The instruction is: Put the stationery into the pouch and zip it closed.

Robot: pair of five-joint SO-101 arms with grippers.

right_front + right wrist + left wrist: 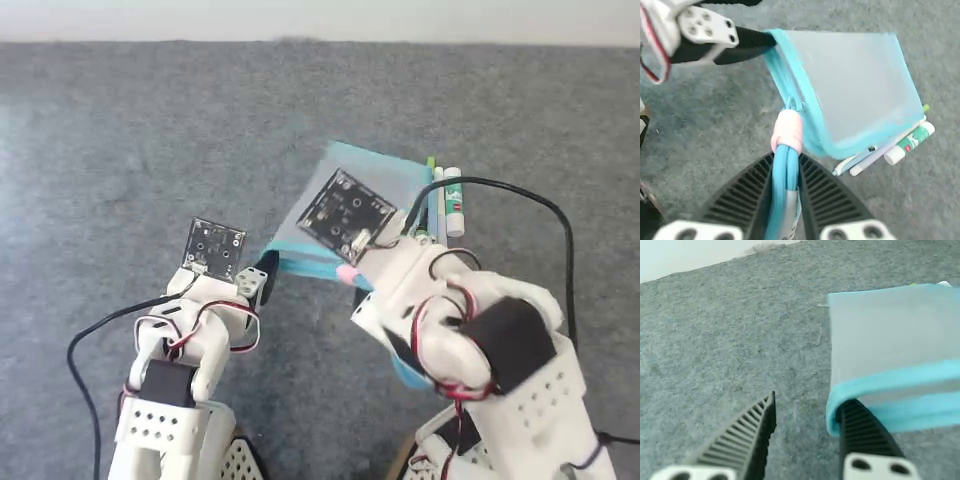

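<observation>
Frosted teal-trimmed zip pouch [855, 85] is being held on the grey felt [120, 130]: its teal pull cord [782, 200] is being pinched tight by the right gripper [786, 162], and a corner is being touched by the half-open left gripper [810, 405]. Pens [875, 152] and white glue stick [910, 142] are lying just beside it.

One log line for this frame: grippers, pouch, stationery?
left gripper: open, one finger at pouch corner | right gripper: shut on strap | pens, glue stick: outside, beside pouch

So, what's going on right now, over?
Right gripper shut on zip strap. Left gripper open at pouch corner. Pens and glue stick outside, against pouch edge.
</observation>
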